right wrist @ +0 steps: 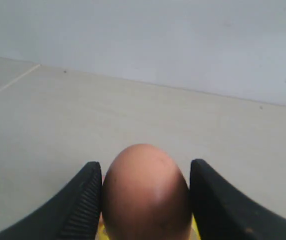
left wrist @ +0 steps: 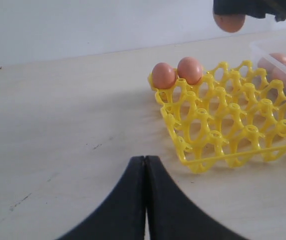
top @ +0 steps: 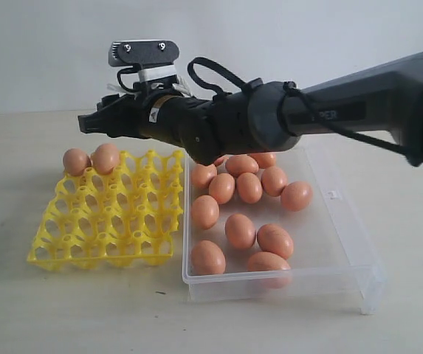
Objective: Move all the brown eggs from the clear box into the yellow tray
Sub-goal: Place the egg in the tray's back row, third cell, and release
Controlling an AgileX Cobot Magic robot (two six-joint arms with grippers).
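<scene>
One brown egg (right wrist: 145, 192) is gripped between the right jaws, which press on its two sides and hold it clear of everything; in the left wrist view it hangs from those jaws above the far side of the yellow tray (top: 100, 254). Below the right jaws and a little to one side, two more brown eggs (top: 105, 157) sit side by side in the tray's far corner cups. Every other cup that shows is empty. Behind the right jaws, under the right arm (top: 344, 110), the clear box (top: 344, 243) holds about a dozen loose eggs (top: 240, 230) lying on its floor, a few of them partly hidden by that arm. I judge the job barely begun: two eggs are placed, one is in the air, and the bulk are left to move. The left jaws are shut tip to tip on nothing, well above the bare surface (top: 49, 310), with the tray's near corner just ahead of them
</scene>
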